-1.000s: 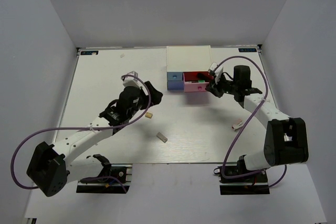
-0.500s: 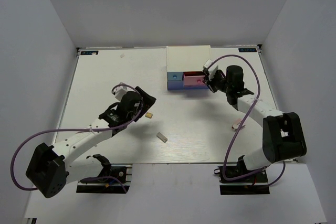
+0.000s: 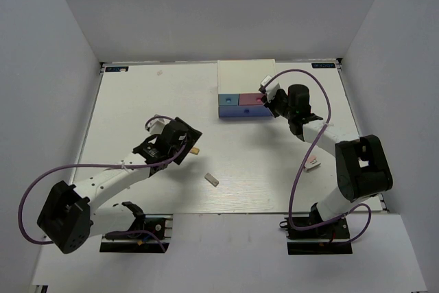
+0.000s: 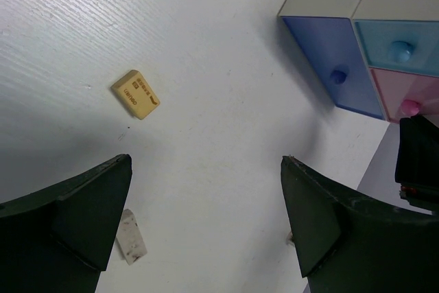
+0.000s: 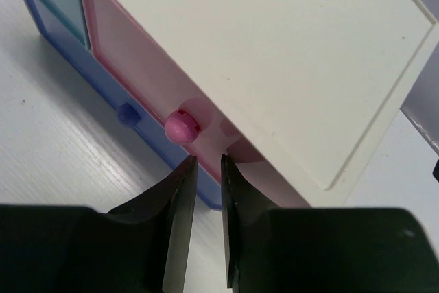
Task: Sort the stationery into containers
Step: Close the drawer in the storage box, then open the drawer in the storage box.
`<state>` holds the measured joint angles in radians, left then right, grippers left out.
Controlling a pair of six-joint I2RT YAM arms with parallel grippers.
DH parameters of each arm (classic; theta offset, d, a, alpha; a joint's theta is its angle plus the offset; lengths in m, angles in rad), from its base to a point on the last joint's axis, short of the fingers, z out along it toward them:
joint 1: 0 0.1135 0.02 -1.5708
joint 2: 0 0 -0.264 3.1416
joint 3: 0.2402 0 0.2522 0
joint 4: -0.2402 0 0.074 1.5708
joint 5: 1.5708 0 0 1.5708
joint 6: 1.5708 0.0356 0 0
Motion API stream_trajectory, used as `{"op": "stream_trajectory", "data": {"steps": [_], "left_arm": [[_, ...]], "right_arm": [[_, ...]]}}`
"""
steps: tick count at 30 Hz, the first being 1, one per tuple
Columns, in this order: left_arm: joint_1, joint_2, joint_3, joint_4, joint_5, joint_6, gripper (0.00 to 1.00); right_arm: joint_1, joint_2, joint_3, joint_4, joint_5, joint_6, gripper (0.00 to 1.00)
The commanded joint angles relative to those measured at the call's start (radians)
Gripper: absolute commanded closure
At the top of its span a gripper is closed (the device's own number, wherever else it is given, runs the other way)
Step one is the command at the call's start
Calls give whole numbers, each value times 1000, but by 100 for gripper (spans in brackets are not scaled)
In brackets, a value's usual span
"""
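The white drawer unit (image 3: 245,73) on the table (image 3: 137,101) stands right before the right claw (image 5: 208,166), whose jaws are narrow, a slit apart, gripping nothing. The left claw (image 4: 206,162) gapes wide above the table. The pink drawer (image 5: 130,53) faces the right claw's tips. A tan eraser (image 4: 136,94) lies ahead of one left-claw finger, a whitish eraser (image 4: 130,237) beside it. The pink knob (image 5: 182,126) sits just beyond the right claw's tips.

Bright, even light comes from overhead, and soft grey shadows lie on the white tabletop (image 3: 260,162). In the left wrist view the tabletop is sharp, while the near left end effector (image 4: 206,161) is dark and slightly soft.
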<state>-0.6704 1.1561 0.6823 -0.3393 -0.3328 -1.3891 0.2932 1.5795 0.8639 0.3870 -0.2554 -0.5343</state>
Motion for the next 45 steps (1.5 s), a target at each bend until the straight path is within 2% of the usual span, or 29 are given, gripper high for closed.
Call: {"op": "stream_trajectory", "data": {"steps": [1,9,13,16,18,19,21,22,25,27,28,29,30,31,33,39,40,42,43,45], "left_arm": [[3,11,10,-15,-14,-22,1],[3,44,28,-15,-5,-22,1],[3,53,28,-26,-5,-13,1],[3,53,28,-26,-5,-13,1],[3,44,10,-26,-5,-2,1],[3,30,-3,-26,-5,-2,1],[3,21,-18,15,-5,24,1],[3,21,-33,29,-5,47,1],[3,-2,-52,66,5,68,1],[3,-3,-52,66,5,78,1],[3,-3,-52,66,5,78,1],[3,-3,-52,66,5,88,1],[3,-3,-52,66,5,100,1],[3,-3,-52,66,14,101,1],[3,7,-43,66,14,131,1],[3,27,2,45,23,237,4],[3,27,2,31,23,237,5],[3,27,11,19,23,246,5],[3,27,11,19,14,246,5],[3,-2,-12,19,14,246,5]], "right_arm": [[6,7,49,93,47,-9,71],[8,5,55,81,44,-4,70],[1,-61,24,20,-94,-16,70],[1,-157,-81,48,-183,-44,63],[0,-246,-184,99,-218,-33,34],[1,-280,-204,116,-220,-24,10],[1,-300,-246,104,-238,17,10],[0,-297,-237,86,-251,90,10],[-3,-262,-188,-23,-361,147,10],[7,-254,-174,-36,-390,189,10],[11,-250,-155,-37,-434,188,13],[18,-243,-148,-33,-441,201,21],[39,-233,-120,-33,-444,236,47],[47,-224,-102,-39,-432,259,59],[70,-155,-2,-102,-394,337,76],[122,-49,132,-79,-314,652,73],[142,-27,148,-76,-302,713,68],[156,-9,159,-68,-230,833,65],[178,-4,162,-66,-205,856,58],[190,5,164,-71,-130,901,55]]}}
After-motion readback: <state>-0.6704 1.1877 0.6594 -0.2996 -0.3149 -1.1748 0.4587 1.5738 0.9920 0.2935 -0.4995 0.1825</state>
